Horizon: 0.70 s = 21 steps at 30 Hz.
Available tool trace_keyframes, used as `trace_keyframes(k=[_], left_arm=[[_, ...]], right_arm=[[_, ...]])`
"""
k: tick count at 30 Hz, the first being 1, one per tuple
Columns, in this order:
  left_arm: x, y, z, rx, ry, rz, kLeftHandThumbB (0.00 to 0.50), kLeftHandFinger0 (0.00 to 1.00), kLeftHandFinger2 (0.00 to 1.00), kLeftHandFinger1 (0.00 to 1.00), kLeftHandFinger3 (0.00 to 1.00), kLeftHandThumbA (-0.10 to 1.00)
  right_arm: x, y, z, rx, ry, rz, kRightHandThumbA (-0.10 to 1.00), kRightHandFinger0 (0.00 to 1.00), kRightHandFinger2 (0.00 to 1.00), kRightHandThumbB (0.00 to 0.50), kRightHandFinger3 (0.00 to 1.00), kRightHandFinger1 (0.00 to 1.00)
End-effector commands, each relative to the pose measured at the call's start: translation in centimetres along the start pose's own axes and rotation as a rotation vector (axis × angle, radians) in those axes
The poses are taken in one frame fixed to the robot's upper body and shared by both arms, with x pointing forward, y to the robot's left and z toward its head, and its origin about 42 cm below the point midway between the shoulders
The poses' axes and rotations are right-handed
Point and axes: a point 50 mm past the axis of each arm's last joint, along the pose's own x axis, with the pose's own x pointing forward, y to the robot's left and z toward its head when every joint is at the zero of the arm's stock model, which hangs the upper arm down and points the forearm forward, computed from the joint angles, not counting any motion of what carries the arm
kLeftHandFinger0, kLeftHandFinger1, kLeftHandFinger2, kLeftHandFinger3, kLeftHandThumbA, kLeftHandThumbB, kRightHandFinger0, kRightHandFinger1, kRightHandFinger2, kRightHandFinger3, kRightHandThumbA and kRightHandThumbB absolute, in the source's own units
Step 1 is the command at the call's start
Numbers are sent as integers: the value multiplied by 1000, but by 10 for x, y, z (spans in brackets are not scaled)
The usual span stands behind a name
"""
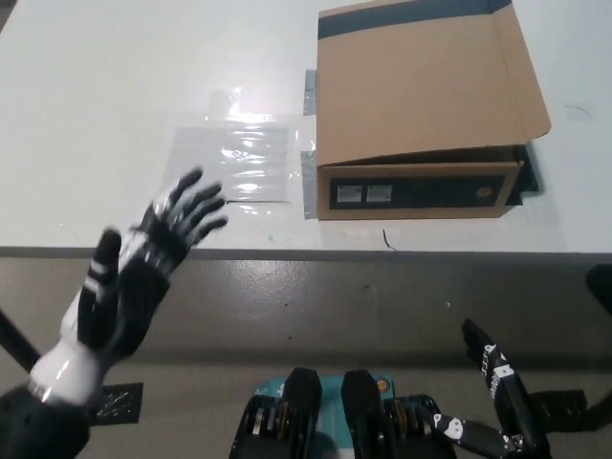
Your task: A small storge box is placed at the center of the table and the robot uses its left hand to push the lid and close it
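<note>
1. Head view, looking steeply down: we see the storage box (421,105), brown cardboard, sitting on the white table (115,86) toward the right of the middle, its front wall close to the table's near edge.
2. Its lid (426,81) lies down over the top of the box and slopes a little toward us, and a side flap sticks out past the right front corner.
3. On the box's dark front wall we make out two small pale labels, side by side at the left.
4. Our left hand (134,273) is at the lower left, hanging over the table's near edge and well apart from the box.
5. Its fingers (196,206) are spread wide and straight, pointing up and to the right, and they hold nothing.
6. Our right hand (492,402) hangs low at the bottom right, below the table edge; it touches nothing, but whether its fingers are spread or curled we cannot tell, as only part of it shows.
7. A clear plastic sheet (234,163) lies flat on the table just to the left of the box, glaring under the light, with tape at its corners.
8. Beneath the table edge we see grey floor (316,316).
</note>
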Motion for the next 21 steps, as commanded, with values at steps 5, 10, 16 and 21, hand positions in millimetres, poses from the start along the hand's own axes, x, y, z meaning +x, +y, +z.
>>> trace_keyframes(k=[5, 10, 16, 21], left_arm=[[-20, 6, -23, 227, -29, -29, 356, 1000, 1000, 1000, 1000, 1000], [-38, 11, -66, 180, 75, 17, 282, 1000, 1000, 1000, 1000, 1000], [-50, 19, -100, 159, 172, 33, 268, 1000, 1000, 1000, 1000, 1000], [-55, 27, -122, 135, 242, 43, 244, 1000, 1000, 1000, 1000, 1000]], right_arm=[[6, -11, 16, 10, -100, -84, 1000, 1000, 1000, 353, 1000, 1000], [5, -13, 20, -14, -112, -125, 1000, 1000, 1000, 311, 1000, 1000], [7, -16, 22, -28, -121, -132, 1000, 1000, 1000, 319, 1000, 1000], [8, -16, 22, -30, -123, -131, 1000, 1000, 1000, 299, 1000, 1000]])
